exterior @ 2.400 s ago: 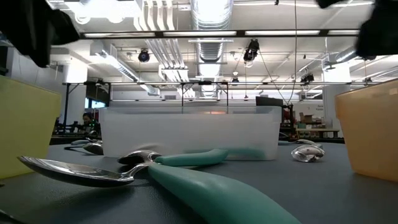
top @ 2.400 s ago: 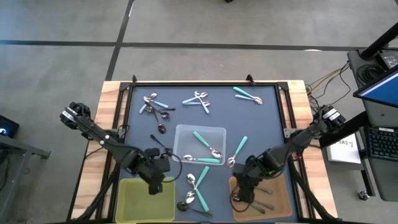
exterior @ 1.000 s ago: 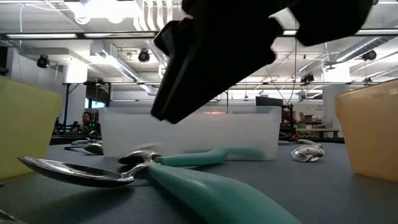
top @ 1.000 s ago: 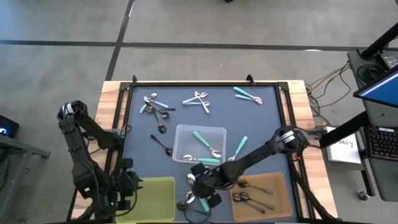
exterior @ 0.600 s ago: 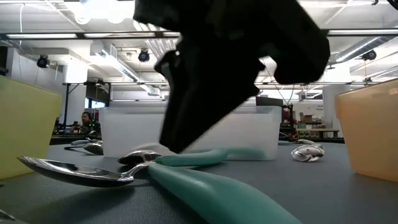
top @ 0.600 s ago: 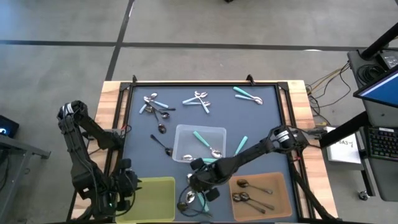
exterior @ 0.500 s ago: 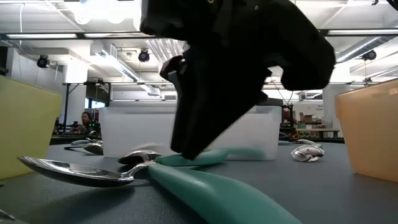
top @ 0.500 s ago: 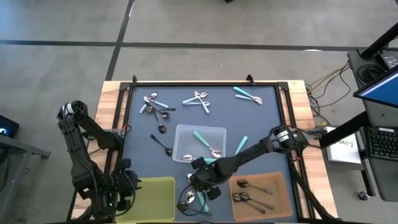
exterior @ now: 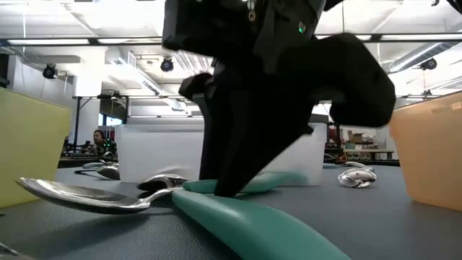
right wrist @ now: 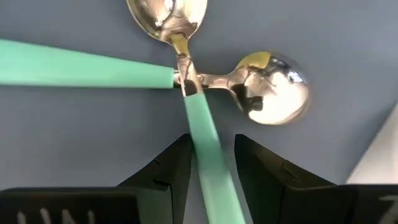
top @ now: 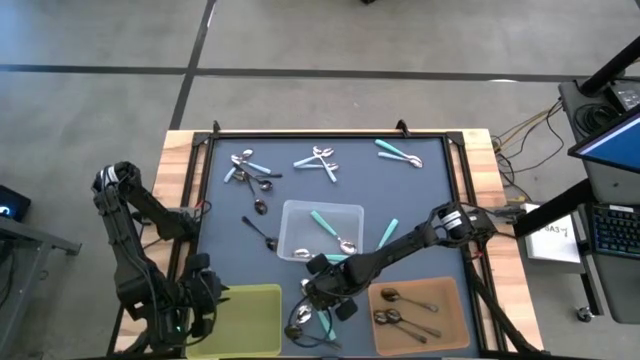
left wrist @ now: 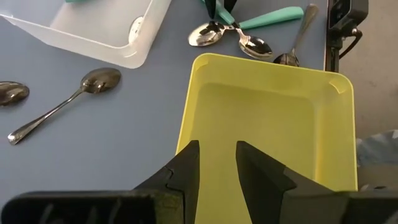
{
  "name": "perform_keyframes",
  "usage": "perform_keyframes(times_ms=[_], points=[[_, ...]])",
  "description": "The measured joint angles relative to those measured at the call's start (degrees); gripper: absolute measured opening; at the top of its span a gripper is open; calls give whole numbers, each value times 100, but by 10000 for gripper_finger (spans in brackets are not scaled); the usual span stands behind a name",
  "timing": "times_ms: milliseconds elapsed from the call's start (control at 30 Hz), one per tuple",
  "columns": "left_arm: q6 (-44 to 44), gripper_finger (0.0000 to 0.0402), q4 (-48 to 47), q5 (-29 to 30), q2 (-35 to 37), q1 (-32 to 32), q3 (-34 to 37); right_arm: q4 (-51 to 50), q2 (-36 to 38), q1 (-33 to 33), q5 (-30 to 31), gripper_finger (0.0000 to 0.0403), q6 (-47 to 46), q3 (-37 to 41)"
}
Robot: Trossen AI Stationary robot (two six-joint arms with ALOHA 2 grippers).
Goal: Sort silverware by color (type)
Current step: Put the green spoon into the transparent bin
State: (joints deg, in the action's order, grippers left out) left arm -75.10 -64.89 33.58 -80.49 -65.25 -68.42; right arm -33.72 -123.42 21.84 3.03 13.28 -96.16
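Your right gripper (right wrist: 211, 158) has come down from over the brown bin (top: 420, 315) since a moment ago; its fingers (right wrist: 165, 168) now stand apart, straddling the teal-handled metal spoon's (right wrist: 208, 155) handle on the mat. Judged ready to close. Left gripper (left wrist: 211, 165), slightly parted, waits above the yellow rectangular bin (left wrist: 267, 124).

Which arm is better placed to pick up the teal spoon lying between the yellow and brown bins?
Right: the right gripper is open, its fingers straddling the teal spoon's handle. The left gripper hovers over the yellow bin.

Industrial lab hall; exposed ceiling ducts (exterior: 242, 18); strip lights (exterior: 137, 41); concrete floor (top: 320, 50); keyboard (top: 612, 230).
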Motion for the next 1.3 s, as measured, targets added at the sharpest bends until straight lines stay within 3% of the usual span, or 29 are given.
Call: perform_keyframes(times_ms=[167, 400, 700, 1000, 1067, 1300], points=[[-88, 87, -4, 4, 0, 0, 10, -34, 0, -10, -15, 111, -505, 0], [-97, 87, 0, 48, 0, 0, 22, -51, 2, -14, -339, 42, -712, 0], [-246, 87, 27, 48, 0, 0, 22, -205, 214, -13, -545, 42, -1076, 12], [-244, 87, 39, 49, 0, 0, 22, -262, 1006, -10, -456, 42, -1494, 11], [-244, 87, 36, 51, 0, 0, 22, -232, 1166, -10, -288, 42, -1566, 11], [-240, 87, 64, 450, 0, 2, 22, -224, 1598, -83, 1354, 42, -1624, 9]])
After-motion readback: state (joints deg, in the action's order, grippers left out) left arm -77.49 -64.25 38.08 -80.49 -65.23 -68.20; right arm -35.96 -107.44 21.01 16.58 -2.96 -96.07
